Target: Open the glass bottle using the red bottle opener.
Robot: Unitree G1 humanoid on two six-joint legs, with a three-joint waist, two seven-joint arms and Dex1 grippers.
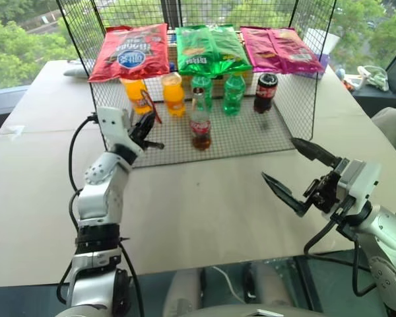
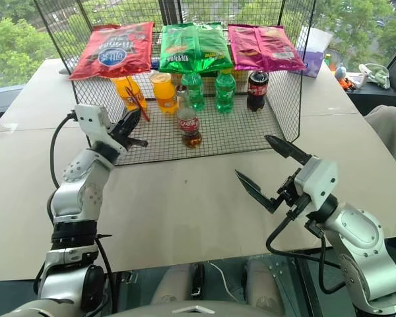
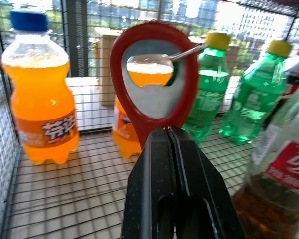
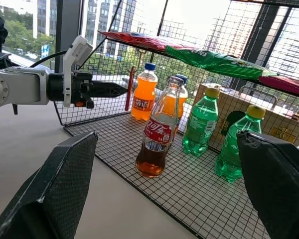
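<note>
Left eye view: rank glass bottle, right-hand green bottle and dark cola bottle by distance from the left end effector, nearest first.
From the left end effector, shut on the red bottle opener:
1. glass bottle, front of the wire shelf, just to its right.
2. right-hand green bottle, back row, further right.
3. dark cola bottle, back row, far right end.

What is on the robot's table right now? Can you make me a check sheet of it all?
Surface: pale table, wire rack standing on it.
Job's things: glass bottle upright in the rack, cap on; red bottle opener held upright.
Clutter: two orange soda bottles, two green soda bottles, dark cola bottle; three snack bags on top.
Grippers: left gripper shut on the opener's handle; right gripper open, empty.
Cables: black cable along the left arm.
Surroundings: windows, trees outside.
</note>
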